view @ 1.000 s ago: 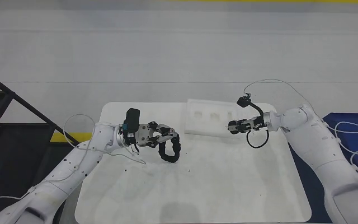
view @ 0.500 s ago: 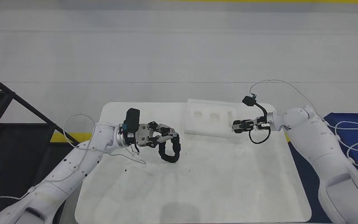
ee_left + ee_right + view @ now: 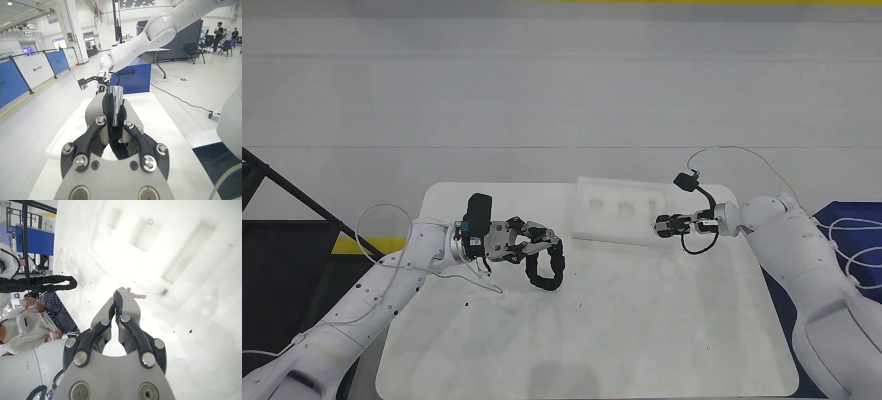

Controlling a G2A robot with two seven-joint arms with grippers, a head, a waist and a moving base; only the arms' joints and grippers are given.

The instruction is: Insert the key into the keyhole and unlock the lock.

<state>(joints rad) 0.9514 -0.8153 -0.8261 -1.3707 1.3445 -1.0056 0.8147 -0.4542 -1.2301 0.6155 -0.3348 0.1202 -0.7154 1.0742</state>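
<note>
left claw is clamped tight on the black fabric-sleeved cable lock with a chrome cylinder, right claw is pinching a small silver metal key, well apart over the white counter.

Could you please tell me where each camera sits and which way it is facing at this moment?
Top view: above the arms, facing down on the table; shows the left gripper and right gripper.
Left wrist view: on the left wrist, facing along its own gripper, shut on the lock, towards the right gripper.
Right wrist view: on the right wrist, facing along its own gripper, shut on the key, over the foam tray.
Shared: both wrist views show the lock.
</note>
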